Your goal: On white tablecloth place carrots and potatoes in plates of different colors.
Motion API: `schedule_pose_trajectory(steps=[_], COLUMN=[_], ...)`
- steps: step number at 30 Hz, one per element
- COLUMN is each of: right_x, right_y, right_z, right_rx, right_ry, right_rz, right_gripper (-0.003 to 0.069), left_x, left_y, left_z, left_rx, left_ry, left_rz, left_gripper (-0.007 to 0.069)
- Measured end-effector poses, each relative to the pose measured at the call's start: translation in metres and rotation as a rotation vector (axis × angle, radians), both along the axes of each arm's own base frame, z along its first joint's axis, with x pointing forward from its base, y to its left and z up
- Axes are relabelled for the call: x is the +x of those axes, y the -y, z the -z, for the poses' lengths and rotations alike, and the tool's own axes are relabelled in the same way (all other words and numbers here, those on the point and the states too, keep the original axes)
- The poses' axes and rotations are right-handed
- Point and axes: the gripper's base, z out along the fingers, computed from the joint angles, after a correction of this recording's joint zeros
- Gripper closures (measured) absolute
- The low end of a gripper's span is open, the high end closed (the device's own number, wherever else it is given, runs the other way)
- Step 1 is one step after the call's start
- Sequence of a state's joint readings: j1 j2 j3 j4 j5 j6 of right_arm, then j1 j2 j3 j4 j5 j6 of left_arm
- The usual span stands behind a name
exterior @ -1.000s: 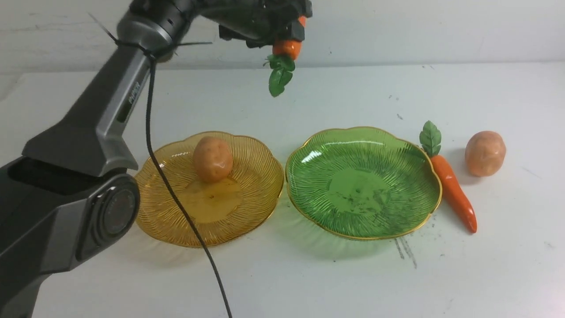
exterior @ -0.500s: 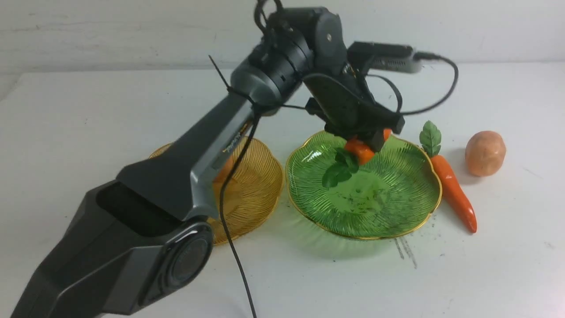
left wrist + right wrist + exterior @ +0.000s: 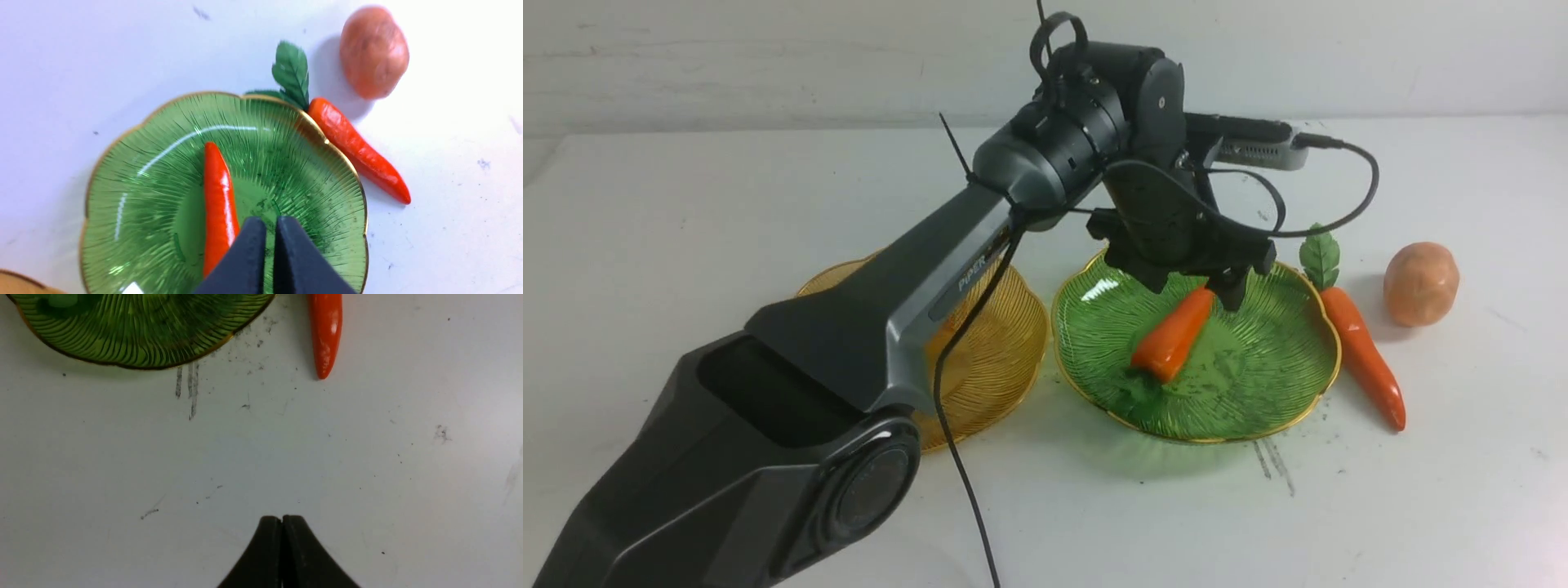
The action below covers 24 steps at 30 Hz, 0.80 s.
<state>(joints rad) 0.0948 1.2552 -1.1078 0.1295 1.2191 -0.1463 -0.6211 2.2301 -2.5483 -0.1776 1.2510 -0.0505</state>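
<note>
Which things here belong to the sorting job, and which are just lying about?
Job: green plate, carrot in it, second carrot beside it, potato on the cloth, amber plate, white tablecloth.
Lying about: only dark streaks on the cloth.

Right gripper (image 3: 282, 518): black jaws pressed together, nothing between them, above bare cloth.
White tablecloth (image 3: 388, 465): covers the desk; small dark specks and scuffs.
Green plate (image 3: 135, 339): partly in view, ribbed, thin gold rim.
Carrot (image 3: 325, 330): orange pointed end, lying beside the plate, its leafy top touching the rim.
Streaks (image 3: 188, 386): short, dark, just beside the plate's rim.
</note>
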Motion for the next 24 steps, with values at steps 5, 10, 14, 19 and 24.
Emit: schedule_pose_trajectory(steps=[5, 10, 14, 19, 24], right_x=[0.020, 0.032, 0.046, 0.067, 0.093], right_y=[-0.002, -0.003, -0.004, 0.004, 0.023], right_z=[0.009, 0.013, 0.027, 0.054, 0.090], right_rx=[0.003, 0.003, 0.003, 0.005, 0.004], right_ry=[0.017, 0.069, 0.054, -0.012, -0.039], right_rz=[-0.007, -0.008, 0.002, 0.051, 0.131], right_gripper=[0.0674, 0.0674, 0.0669, 0.0619, 0.0415], left_x=[-0.025, -0.053, -0.106, -0.151, -0.203], left_y=[-0.027, -0.058, -0.104, -0.138, -0.176], left_z=[-0.022, -0.021, -0.010, -0.009, 0.000], left_rx=[0.086, 0.215, 0.334, 0.351, 0.320], left_ry=[0.021, -0.002, -0.061, -0.078, -0.081], left_rz=[-0.033, -0.062, -0.102, -0.132, -0.176], left_gripper=[0.0628, 0.0628, 0.0628, 0.0628, 0.0628])
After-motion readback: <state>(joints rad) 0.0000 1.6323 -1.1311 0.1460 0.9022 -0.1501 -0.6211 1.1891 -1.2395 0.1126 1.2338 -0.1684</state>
